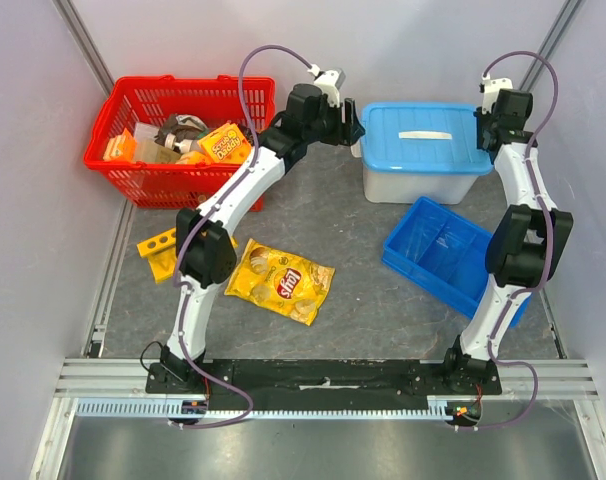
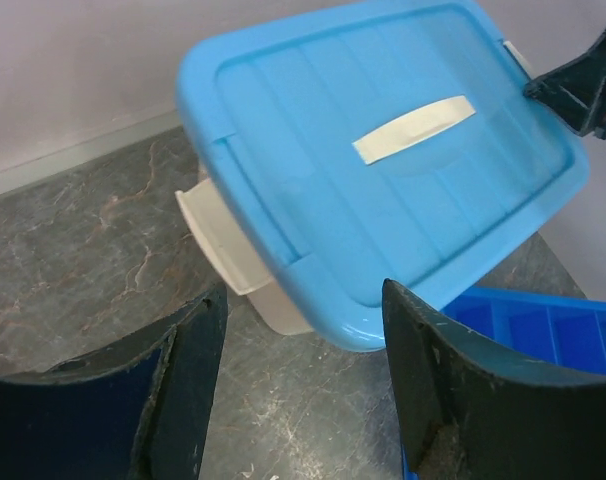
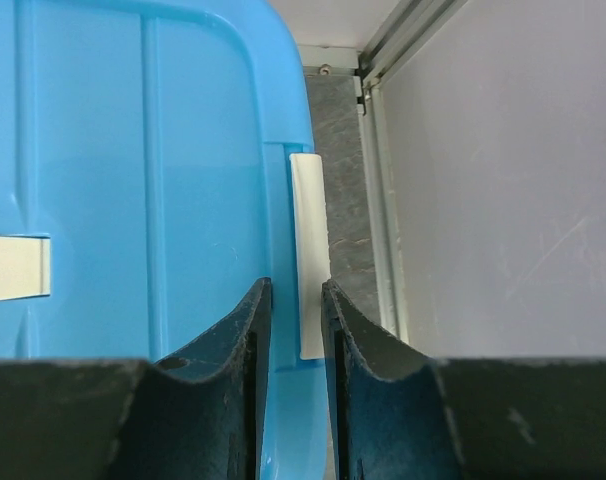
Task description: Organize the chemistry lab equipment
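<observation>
A clear storage box with a blue lid (image 1: 420, 135) stands at the back of the table. My left gripper (image 1: 355, 128) hovers by its left end. In the left wrist view that gripper (image 2: 303, 300) is open and empty, just short of the white left latch (image 2: 218, 240) and the lid's corner. My right gripper (image 1: 483, 127) is at the box's right end. Its fingers (image 3: 296, 285) stand close together on either side of the white right latch (image 3: 309, 230) at the lid's rim. A yellow test tube rack (image 1: 159, 250) lies on the table at the left.
A red basket (image 1: 123, 175) with several items stands at the back left. A yellow chips bag (image 1: 280, 282) lies in the middle. An open blue bin (image 1: 438, 248) sits at the right, in front of the box. Walls close in on both sides.
</observation>
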